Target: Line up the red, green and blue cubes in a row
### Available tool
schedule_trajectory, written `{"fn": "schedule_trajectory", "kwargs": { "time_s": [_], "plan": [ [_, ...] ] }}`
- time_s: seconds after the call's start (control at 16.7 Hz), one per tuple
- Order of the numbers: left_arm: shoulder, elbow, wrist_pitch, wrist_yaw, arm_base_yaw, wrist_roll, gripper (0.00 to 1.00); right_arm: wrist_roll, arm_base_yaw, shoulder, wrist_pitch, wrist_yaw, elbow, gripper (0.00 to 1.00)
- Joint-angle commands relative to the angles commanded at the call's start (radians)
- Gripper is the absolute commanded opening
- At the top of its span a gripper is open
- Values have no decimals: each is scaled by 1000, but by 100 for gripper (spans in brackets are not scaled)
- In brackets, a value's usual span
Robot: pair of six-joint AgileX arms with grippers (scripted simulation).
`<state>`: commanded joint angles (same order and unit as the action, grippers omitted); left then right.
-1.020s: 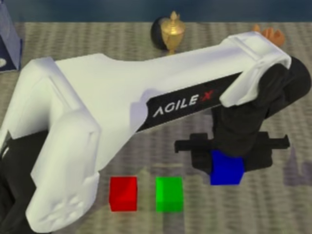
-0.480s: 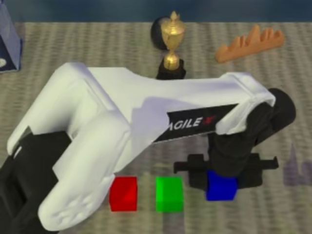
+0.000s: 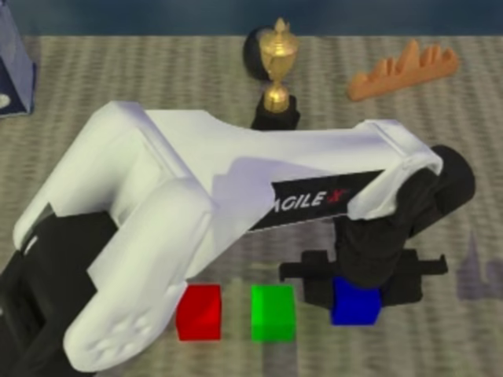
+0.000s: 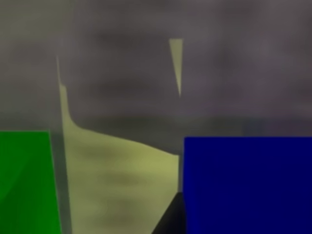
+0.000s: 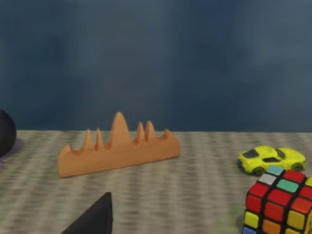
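Note:
The red cube (image 3: 198, 312) and the green cube (image 3: 272, 312) sit side by side near the table's front edge. To their right, in the same line, is the blue cube (image 3: 355, 305), low at the table, with my left gripper (image 3: 357, 294) shut on it from above. In the left wrist view the blue cube (image 4: 248, 185) fills the near corner against a dark finger (image 4: 170, 219), and the green cube (image 4: 24, 180) stands a gap away. My right arm is parked out of the top view; one dark fingertip (image 5: 97, 219) shows, holding nothing.
A gold trophy (image 3: 277, 67) on a dark base and a dark ball (image 3: 253, 49) stand at the back centre. An orange spiked rack (image 3: 402, 69) lies back right, a blue box (image 3: 14, 71) back left. The right wrist view shows a puzzle cube (image 5: 280, 204) and a yellow toy car (image 5: 270, 159).
My left arm swung towards the front and lowered the blue cube from right of and behind the green cube down into line with it. In the last half second it barely moved.

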<state>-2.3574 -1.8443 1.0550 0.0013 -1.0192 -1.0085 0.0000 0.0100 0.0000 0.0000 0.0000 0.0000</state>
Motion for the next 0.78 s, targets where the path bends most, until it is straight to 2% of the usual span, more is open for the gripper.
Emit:
{"fn": "schedule_trajectory", "kwargs": {
  "time_s": [0.54,0.78],
  "plan": [
    [0,0,0,0,0,0,98,0,0,0,0,0,0,100],
    [0,0,0,0,0,0,100,0,0,0,0,0,0,100]
  ]
}}
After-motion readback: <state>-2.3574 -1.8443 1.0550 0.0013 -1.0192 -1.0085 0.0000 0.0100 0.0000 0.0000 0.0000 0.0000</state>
